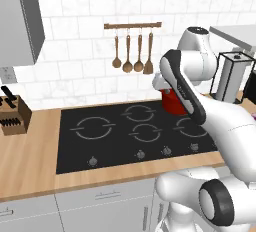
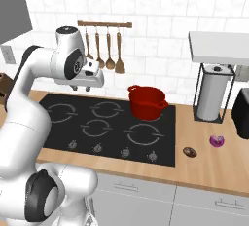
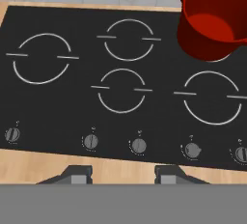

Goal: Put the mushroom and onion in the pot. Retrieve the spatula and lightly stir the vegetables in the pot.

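Pot sits on the back right burner of the hob, empty inside as the hand view shows it. Onion lies on the desk right of the hob, in front of the paper towel stand; a small dark brown lump lies near it to the left, possibly the mushroom, too small to be sure. Spatula hangs rightmost on the wall rail, beside three spoons.

Tool hovers above the middle of the hob, well apart from pot, onion and rail, pointing down. Its fingers stand apart with nothing between them.

Judgement: the task is at its first step, fetching a vegetable; nothing is in the pot yet. The next move calls for a long swing to the right across the hob, then a descent over the onion or the brown lump with the fingers wide enough to straddle it. The onion is round and may roll if nudged off centre.
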Robot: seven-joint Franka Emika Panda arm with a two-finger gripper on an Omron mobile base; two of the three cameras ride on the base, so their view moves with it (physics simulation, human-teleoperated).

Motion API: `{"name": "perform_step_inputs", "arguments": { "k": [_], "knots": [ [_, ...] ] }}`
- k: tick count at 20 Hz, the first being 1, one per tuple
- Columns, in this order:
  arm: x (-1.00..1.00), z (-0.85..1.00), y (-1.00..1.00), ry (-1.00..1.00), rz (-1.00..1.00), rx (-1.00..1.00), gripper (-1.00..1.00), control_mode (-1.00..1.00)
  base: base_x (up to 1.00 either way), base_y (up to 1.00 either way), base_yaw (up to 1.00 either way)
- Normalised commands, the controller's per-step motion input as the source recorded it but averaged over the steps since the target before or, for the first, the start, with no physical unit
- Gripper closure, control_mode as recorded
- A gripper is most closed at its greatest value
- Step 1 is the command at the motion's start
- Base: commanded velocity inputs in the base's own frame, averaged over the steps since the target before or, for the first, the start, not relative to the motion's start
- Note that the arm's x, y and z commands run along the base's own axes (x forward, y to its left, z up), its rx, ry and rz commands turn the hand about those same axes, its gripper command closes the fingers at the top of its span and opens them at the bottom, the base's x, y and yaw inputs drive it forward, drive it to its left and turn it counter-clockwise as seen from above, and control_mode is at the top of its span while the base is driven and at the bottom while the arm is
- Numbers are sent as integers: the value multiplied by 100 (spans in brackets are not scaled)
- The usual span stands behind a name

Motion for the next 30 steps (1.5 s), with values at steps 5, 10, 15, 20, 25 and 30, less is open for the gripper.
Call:
{"name": "perform_step_inputs", "arguments": {
  "k": [5,10,15,20,25,30],
  "knots": [
    [0,0,0,0,0,0,-100,100,0,-1,0],
    [0,0,0,0,0,0,-100,100,0,-65,0],
    [0,0,0,0,0,0,-100,100,1,-83,0],
    [0,0,0,0,0,0,-100,100,9,-75,0],
    [5,-2,-19,1,0,1,-100,-100,6,-16,0],
    [3,-69,-35,12,0,0,-100,-100,0,0,0]
  ]
}}
